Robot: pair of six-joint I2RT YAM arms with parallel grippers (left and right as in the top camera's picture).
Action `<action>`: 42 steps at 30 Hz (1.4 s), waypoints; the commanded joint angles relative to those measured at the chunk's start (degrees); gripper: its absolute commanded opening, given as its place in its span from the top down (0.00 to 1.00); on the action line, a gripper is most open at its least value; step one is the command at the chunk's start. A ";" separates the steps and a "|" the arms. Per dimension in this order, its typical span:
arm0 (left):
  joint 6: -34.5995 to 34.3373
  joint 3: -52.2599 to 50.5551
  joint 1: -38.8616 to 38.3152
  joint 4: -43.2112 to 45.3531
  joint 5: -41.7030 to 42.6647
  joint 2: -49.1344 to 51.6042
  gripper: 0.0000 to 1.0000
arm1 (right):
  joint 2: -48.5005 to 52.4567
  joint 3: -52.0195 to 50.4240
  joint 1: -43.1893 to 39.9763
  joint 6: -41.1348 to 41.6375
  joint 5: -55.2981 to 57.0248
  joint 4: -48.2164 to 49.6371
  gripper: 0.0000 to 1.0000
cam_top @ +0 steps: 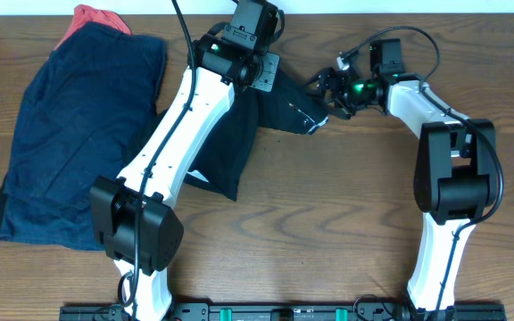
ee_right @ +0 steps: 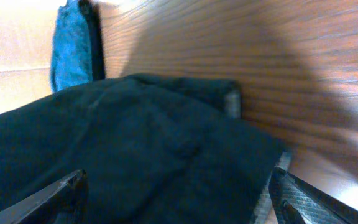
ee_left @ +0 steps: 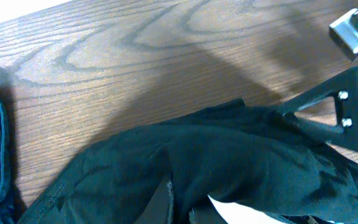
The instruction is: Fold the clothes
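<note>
Black garment (ee_right: 154,143) — lies between the right pincer's (ee_right: 176,186) wide-spread jaws.

Left arm (cam_top: 177,125), right arm (cam_top: 418,102) — white shells, black joints, black cables; green light (cam_top: 359,87) upper right; finger (ee_left: 347,127) black, two screws (ee_left: 344,109).

The counter (cam_top: 328,223) is seen as brown wood with clear grain and a faint sheen. The black garment (cam_top: 230,165) and the blue garment (cam_top: 70,134) are made of matt cloth, creased in places. The arm shells (cam_top: 172,134) are formed of smooth, glossy white plastic. On the right pincer (ee_right: 176,186), the fingers (ee_right: 309,202) are shown as black plastic with a fine ribbed surface
</note>
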 commanded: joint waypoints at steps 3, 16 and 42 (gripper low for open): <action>-0.04 0.81 0.09 0.31 -0.26 -1.97 0.94 | 1.03 -0.20 1.62 4.94 -2.62 3.45 0.25; -0.04 0.81 0.09 -1.09 -0.26 -2.82 0.94 | -2.97 1.86 -1.95 -2.71 -1.33 17.09 0.99; 7.93 -0.07 11.80 -6.43 -0.24 1.79 0.18 | -17.73 3.37 -13.62 -40.28 28.89 -20.17 0.99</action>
